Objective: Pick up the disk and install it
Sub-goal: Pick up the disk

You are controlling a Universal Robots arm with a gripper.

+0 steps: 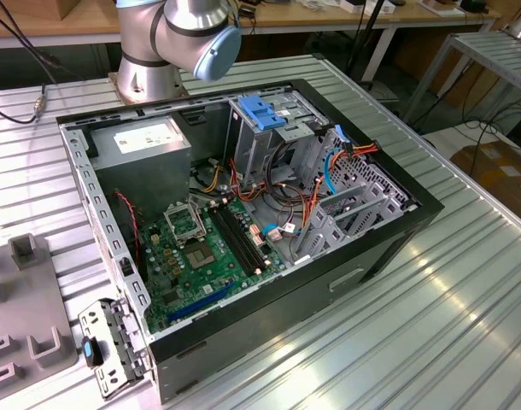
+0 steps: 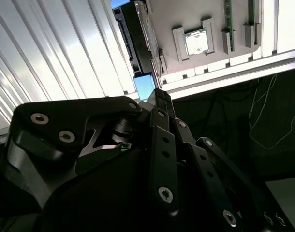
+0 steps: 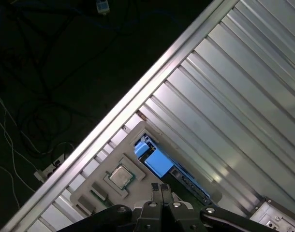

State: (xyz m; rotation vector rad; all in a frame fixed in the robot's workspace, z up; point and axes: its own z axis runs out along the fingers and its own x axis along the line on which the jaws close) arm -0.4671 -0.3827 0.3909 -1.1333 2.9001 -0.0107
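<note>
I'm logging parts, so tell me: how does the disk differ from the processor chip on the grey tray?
The disk is long and dark with a bright blue frame; the processor chip is smaller, square and silvery. The chip sits in a recess on the grey tray; the disk lies along its edge. The gripper holds neither.

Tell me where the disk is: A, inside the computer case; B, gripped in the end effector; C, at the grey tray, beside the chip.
C: in the first wrist view the disk lies along the grey tray that holds the chip, and the end effector is shut on nothing.
</note>
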